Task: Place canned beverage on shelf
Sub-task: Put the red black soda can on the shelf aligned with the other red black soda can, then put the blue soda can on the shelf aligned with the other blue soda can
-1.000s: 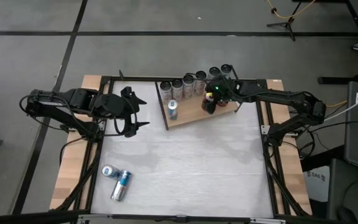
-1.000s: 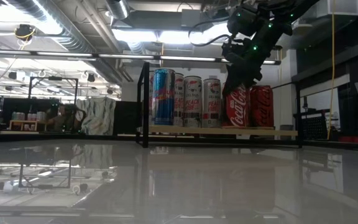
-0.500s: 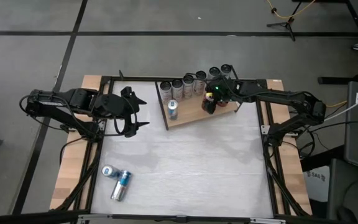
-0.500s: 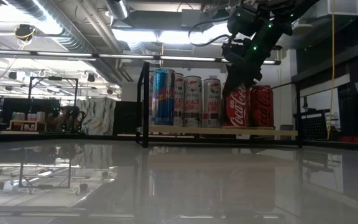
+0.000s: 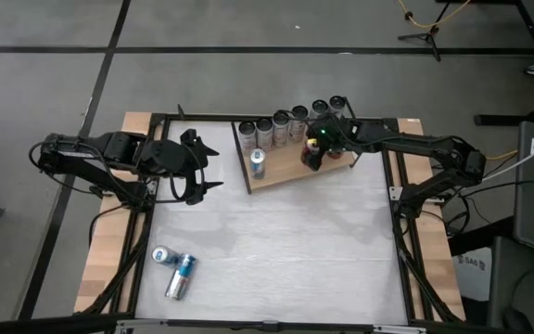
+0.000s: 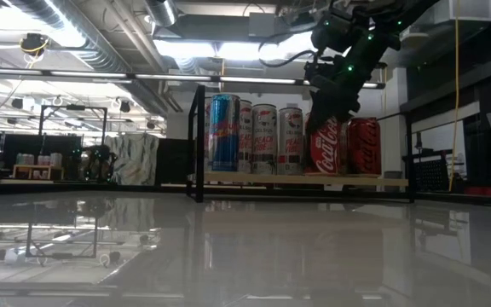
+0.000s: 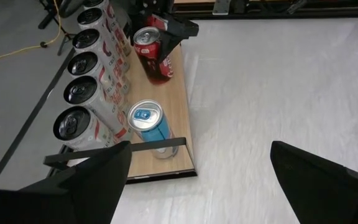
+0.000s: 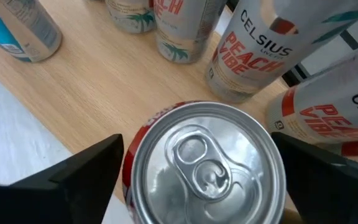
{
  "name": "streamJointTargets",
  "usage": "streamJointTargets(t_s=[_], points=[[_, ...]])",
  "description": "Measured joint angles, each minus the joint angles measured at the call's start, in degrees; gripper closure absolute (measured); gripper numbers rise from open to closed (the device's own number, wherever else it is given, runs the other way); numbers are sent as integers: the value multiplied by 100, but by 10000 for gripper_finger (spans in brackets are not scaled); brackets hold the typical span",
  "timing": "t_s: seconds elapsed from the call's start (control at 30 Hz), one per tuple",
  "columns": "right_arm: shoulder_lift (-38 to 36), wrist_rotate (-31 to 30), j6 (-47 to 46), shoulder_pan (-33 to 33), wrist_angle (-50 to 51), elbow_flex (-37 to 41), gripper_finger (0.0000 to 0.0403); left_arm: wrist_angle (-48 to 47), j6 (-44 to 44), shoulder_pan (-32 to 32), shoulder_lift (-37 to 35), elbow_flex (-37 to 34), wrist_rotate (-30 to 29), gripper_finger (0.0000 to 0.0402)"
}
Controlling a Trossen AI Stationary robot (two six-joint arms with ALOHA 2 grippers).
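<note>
One red can [image 8: 205, 163] between right hand [image 8: 204, 155] fingers

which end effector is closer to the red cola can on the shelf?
Right. The right end effector sits directly over the red cola can on the shelf, fingers open either side. The left end effector hovers off the shelf's far end.
</note>
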State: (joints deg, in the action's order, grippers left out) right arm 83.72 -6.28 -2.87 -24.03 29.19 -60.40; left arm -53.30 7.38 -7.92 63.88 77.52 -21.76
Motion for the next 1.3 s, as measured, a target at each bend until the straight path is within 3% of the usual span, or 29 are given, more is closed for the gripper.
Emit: streamJointTargets(t_s=[0.37, 0.6, 0.77, 0.97, 1.17, 1.3], points=[[-13, -16, 30, 0, -25, -162, 35, 116, 9, 2, -2, 0, 184, 25], [-22, -15, 33, 0, 305, -591, 36, 73, 690, 2, -85, 0, 1777, 25], [-26, -15, 35, 0, 451, -855, 36, -382, 1928, 0, -189, 2, 2899, 25], [-26, -13, 36, 2, 524, -1127, 36, -1567, 4187, -99, -246, 2, 3975, 25], [-26, -13, 37, 2, 537, -1384, 36, -2775, 6048, -776, -240, 2, 4077, 25], [-26, -13, 37, 2, 538, -1523, 35, -2979, 7342, -1302, -232, 2, 3857, 25]])
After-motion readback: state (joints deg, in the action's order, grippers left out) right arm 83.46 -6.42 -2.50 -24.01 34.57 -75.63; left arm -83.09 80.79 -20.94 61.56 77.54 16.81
